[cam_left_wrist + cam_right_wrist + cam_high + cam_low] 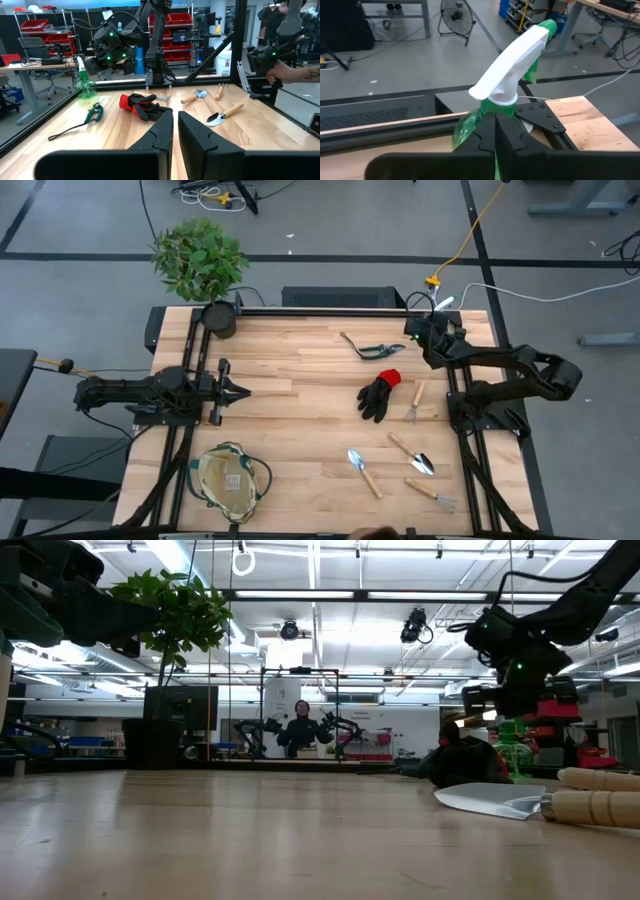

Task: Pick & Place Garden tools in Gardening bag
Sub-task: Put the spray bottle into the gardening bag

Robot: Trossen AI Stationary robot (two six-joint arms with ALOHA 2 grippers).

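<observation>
High view: the job looks barely begun. The gardening bag [229,483] sits at about seven o'clock on the worktop [300,380], and as far as its mouth shows from above, no tool lies in it; its depths are too small to read. Everything else is still out on the wood. The pruning shears [370,348] lie toward one o'clock, the glove [379,395] near three o'clock, with a small hand fork [415,403] just beside it. Toward five o'clock lie two trowels [362,469] [413,454] and another hand fork [432,495], all well apart from the bag.

The right gripper [428,338] is at the far right corner, about one o'clock. In its wrist view its jaws are shut on nothing in front of the neck of the green spray bottle [512,85], just under the white nozzle, so the first pick is still to come as far as I can judge.

The left gripper [232,390] waits at nine o'clock, its jaws nearly together and grasping nothing.

The potted plant [203,265] stands at eleven o'clock, off the task.
</observation>
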